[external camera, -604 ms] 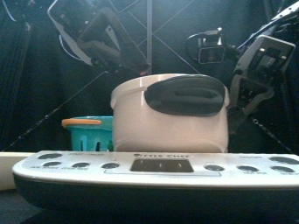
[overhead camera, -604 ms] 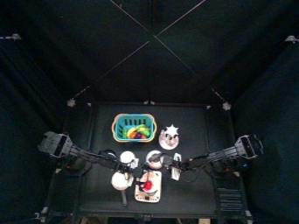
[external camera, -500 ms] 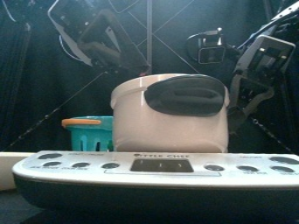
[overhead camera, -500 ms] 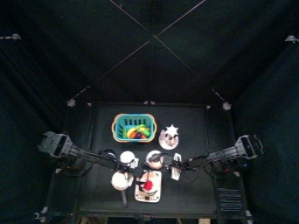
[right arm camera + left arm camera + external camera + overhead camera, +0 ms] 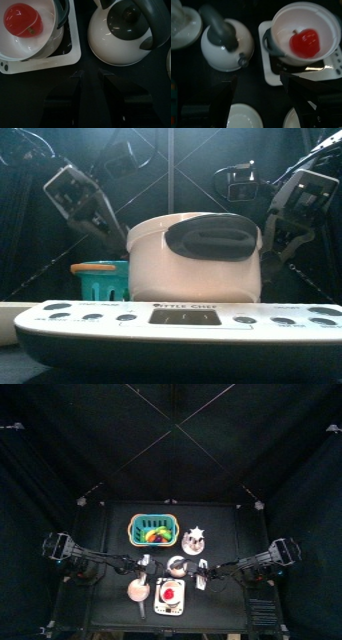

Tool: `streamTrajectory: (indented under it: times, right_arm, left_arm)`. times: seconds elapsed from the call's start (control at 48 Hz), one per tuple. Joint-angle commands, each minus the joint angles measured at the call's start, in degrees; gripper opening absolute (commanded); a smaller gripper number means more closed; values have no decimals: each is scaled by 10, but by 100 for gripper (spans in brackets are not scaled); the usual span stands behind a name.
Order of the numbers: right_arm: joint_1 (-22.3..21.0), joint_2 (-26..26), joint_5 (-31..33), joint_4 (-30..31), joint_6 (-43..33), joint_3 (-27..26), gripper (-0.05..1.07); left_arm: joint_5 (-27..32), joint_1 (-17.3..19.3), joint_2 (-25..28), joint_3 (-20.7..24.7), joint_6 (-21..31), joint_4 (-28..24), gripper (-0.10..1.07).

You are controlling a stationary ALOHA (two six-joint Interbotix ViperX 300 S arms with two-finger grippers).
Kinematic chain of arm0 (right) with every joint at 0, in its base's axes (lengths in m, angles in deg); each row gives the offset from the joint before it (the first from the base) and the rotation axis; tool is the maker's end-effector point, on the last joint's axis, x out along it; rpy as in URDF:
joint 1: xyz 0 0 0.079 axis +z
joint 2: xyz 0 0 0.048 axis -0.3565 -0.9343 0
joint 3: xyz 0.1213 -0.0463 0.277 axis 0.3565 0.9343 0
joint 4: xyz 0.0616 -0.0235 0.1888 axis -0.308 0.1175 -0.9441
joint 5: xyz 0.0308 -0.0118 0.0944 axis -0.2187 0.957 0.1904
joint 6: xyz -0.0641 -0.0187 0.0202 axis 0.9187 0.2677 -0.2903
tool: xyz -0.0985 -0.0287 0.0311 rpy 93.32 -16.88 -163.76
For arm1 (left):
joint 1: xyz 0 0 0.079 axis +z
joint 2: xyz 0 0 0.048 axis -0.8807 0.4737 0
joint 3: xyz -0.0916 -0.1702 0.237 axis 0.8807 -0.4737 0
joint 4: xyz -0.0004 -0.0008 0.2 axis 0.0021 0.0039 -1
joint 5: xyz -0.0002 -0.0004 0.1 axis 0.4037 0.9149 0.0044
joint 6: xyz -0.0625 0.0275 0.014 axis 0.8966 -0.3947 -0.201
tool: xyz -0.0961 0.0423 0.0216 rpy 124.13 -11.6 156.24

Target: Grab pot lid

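From my remote desk: the left gripper (image 5: 259, 84) hangs with its jaws spread as wide as they go and nothing between them. It is poised over bare black table (image 5: 258, 60), between a white toy kettle with a dark grey arched handle (image 5: 224, 44) and a white round pot holding a red tomato-like piece (image 5: 304, 36).

The pot sits uncovered on a white toy stove with a row of dark knobs (image 5: 171, 323), at the table's front edge. The kettle stands just behind it.

The right gripper (image 5: 90, 76) hovers low on the opposite side of the same pair. Its jaws are a little apart and grip nothing; the kettle and the pot lie just beyond its tips.

The pale round thing with a star-shaped top (image 5: 195, 538) is what I take for a stand. It stands upright on the table beyond the kettle, just to the right of a green plastic basket of toy fruit (image 5: 155, 532), and apart from both grippers. In the left wrist view it is only a blurred pale round at the frame's corner (image 5: 180, 20).

Two white plate-like discs (image 5: 241, 117) lie under the left arm, near its jaws.

From the table's edge, the pot fills the middle, with both arms hanging behind it to either side.
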Motion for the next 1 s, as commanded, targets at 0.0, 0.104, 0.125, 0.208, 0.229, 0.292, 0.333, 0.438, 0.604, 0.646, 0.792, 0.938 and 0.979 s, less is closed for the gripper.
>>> streamTrajectory:
  times: [0.0, 0.104, 0.125, 0.208, 0.229, 0.292, 0.333, 0.438, 0.604, 0.646, 0.792, 0.938, 0.979]
  right_arm:
    - [-1, 6, -2, 1, 0, -4, 71]
    - [0, 4, -2, 1, -1, -4, 71]
    - [0, 4, -2, 1, -1, -4, 71]
    - [0, 3, -2, 1, -1, -4, 71]
    - [-1, 3, -2, 1, -1, -4, 71]
    - [-1, 2, -2, 1, -1, -4, 71]
    - [-1, 1, -2, 1, -1, -4, 71]
    - [-1, 1, -2, 0, -1, -4, 71]
    - [0, 1, -2, 0, -1, -4, 71]
    - [-1, 1, -2, 0, -1, -4, 71]
    - [-1, 1, -2, 0, -1, -4, 71]
    - [0, 1, -2, 1, -1, -4, 71]
    - [-1, 1, -2, 0, -1, -4, 71]
  left_arm:
    - [18, 17, -2, -7, 1, 7, 100]
    - [32, 25, 7, -12, 0, 21, 100]
    - [34, 26, 10, -12, 0, 22, 100]
    - [44, 29, 14, -14, 0, 24, 100]
    - [47, 31, 15, -15, 0, 24, 100]
    - [53, 35, 16, -16, 1, 25, 100]
    - [59, 39, 15, -18, 1, 25, 100]
    - [75, 42, 15, -22, 1, 27, 100]
    - [110, 39, 7, -25, 1, 41, 100]
    - [118, 39, 3, -25, 1, 46, 100]
    - [154, 37, -21, -27, 2, 62, 100]
    - [185, 37, -51, -39, 2, 64, 100]
    - [195, 37, -60, -44, 3, 66, 100]
